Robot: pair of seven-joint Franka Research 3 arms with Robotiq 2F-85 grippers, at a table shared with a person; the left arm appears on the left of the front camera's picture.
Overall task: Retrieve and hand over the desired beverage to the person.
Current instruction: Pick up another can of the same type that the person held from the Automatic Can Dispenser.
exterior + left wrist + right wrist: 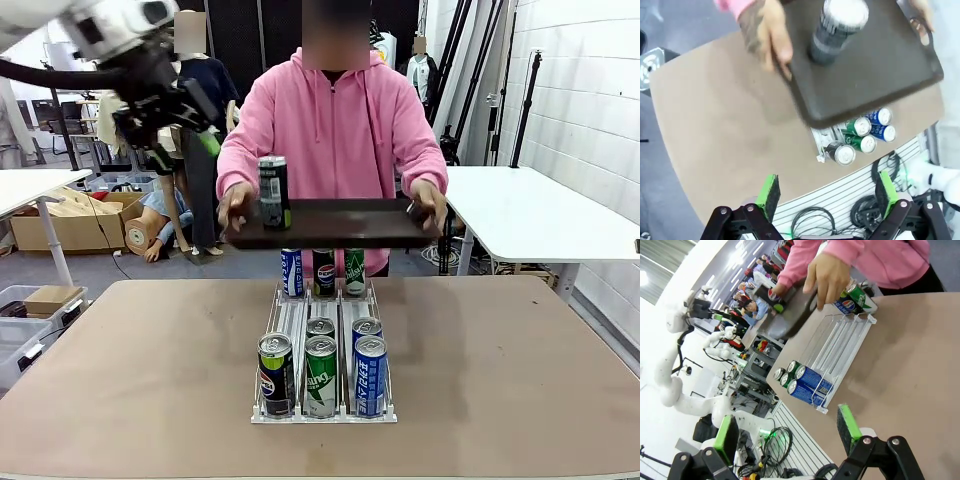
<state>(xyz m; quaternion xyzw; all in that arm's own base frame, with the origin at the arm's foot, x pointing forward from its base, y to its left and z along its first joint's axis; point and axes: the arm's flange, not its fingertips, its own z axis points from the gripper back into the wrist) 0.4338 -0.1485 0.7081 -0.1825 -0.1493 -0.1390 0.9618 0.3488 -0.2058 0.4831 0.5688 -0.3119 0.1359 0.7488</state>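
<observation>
Left gripper [828,194]: jaws spread wide, empty, raised far left.
Right gripper [786,430]: jaws spread wide, empty.
Tray [350,222]: held by person [335,110]; dark can [273,190] upright on it.

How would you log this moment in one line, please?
left gripper: open, raised | right gripper: open | person: holding tray with one can

The brown table [130,350] carries, at its middle, a clear three-lane rack [296,316] that lies directly on it and runs from near to far, with five cans [320,375] standing at the rack's near end and three cans [324,272] at its far end.
</observation>
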